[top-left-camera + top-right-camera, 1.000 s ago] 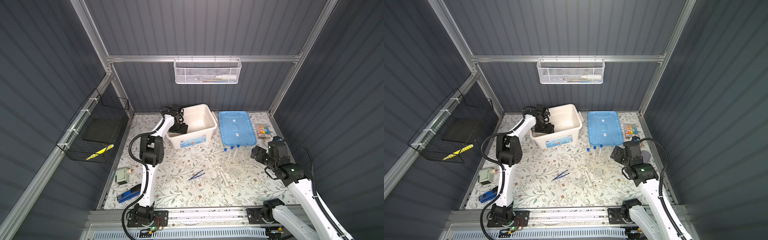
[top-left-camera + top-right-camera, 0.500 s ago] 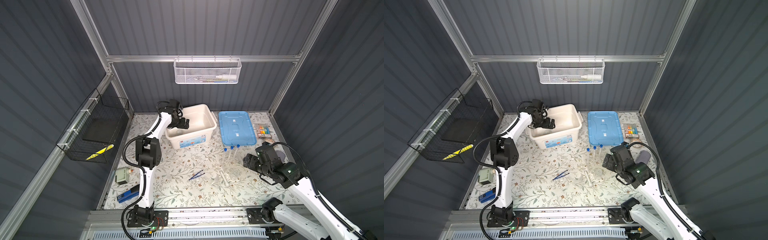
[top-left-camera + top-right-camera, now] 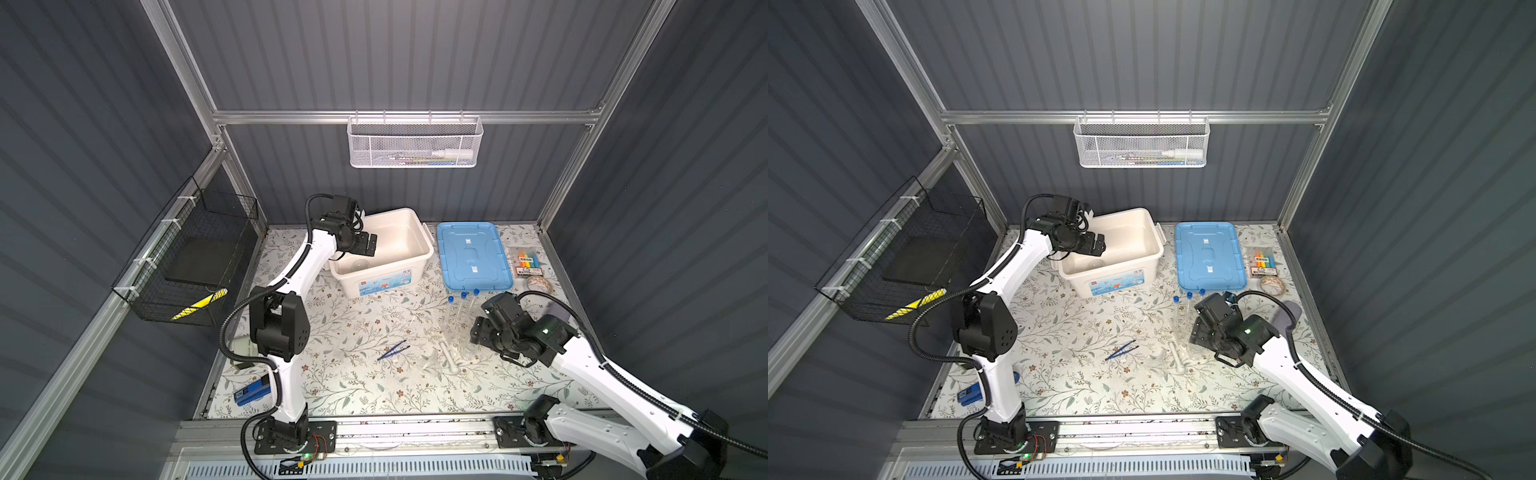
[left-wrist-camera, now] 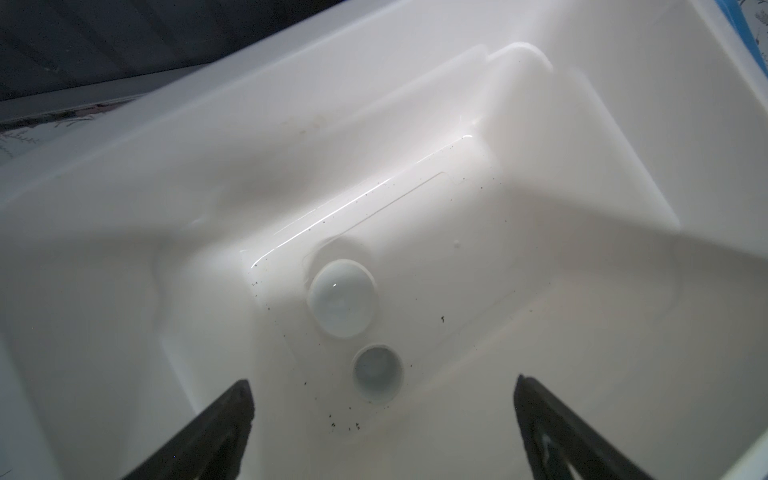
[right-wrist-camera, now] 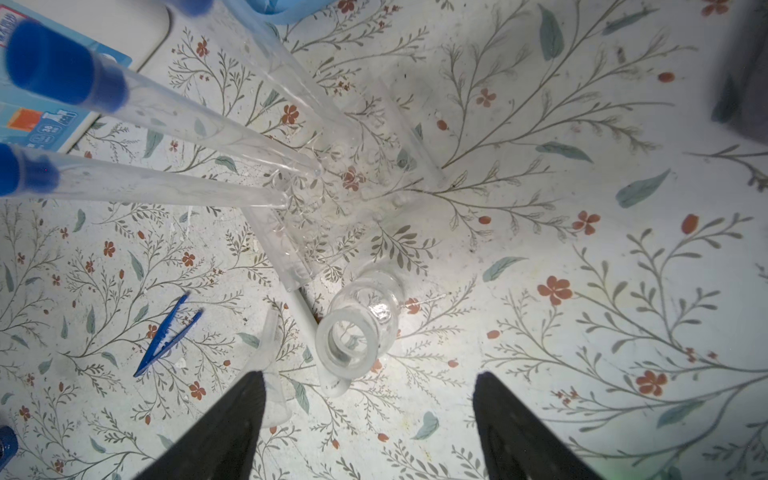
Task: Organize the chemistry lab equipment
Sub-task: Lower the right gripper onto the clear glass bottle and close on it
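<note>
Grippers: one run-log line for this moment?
left gripper: open, over white bin holding two white dishes | right gripper: open, above small clear bottle | tweezers: on table

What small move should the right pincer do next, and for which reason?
Probably lower the right pincer over the small clear glass bottle. Its jaws stand open with nothing between them, the bottle's mouth faces up just ahead of them, and the white pestle lies close beside it, so descend slowly.
</note>
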`<state>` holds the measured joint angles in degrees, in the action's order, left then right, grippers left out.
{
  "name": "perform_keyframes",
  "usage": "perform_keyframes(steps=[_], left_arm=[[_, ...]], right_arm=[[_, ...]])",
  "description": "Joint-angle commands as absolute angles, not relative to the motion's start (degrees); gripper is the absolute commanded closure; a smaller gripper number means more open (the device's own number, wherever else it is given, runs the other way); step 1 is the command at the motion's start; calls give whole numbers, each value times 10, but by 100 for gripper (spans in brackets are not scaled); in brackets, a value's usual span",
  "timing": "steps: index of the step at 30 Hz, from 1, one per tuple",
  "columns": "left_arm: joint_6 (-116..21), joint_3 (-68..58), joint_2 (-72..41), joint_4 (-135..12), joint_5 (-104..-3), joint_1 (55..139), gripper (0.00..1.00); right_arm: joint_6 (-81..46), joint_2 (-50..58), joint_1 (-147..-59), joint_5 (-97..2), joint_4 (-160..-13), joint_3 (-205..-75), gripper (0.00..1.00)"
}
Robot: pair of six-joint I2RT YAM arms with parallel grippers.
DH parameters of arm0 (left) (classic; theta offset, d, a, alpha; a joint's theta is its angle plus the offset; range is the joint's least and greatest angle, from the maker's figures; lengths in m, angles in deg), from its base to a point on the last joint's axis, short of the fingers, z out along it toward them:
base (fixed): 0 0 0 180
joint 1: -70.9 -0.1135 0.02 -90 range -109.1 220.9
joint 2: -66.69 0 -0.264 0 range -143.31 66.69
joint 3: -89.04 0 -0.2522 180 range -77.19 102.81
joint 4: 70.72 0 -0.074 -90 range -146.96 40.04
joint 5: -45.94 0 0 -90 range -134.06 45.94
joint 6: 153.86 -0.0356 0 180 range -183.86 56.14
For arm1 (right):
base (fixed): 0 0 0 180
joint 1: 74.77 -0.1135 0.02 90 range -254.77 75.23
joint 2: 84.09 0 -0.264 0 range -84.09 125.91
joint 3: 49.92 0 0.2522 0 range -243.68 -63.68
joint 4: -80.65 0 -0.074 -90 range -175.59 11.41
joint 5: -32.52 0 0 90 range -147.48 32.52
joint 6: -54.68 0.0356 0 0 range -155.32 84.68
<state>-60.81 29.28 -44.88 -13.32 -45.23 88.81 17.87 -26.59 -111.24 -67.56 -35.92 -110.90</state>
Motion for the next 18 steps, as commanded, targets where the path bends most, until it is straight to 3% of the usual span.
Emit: perform_keyframes(steps=[1, 18], left_arm=[[-597, 260, -407, -182, -430, 889, 0], [-591, 210, -373, -207, -385, 888, 0]], right_arm=[[198, -249, -1116, -666, -353, -1101, 22], [189, -136, -1118, -641, -382, -1113, 32]])
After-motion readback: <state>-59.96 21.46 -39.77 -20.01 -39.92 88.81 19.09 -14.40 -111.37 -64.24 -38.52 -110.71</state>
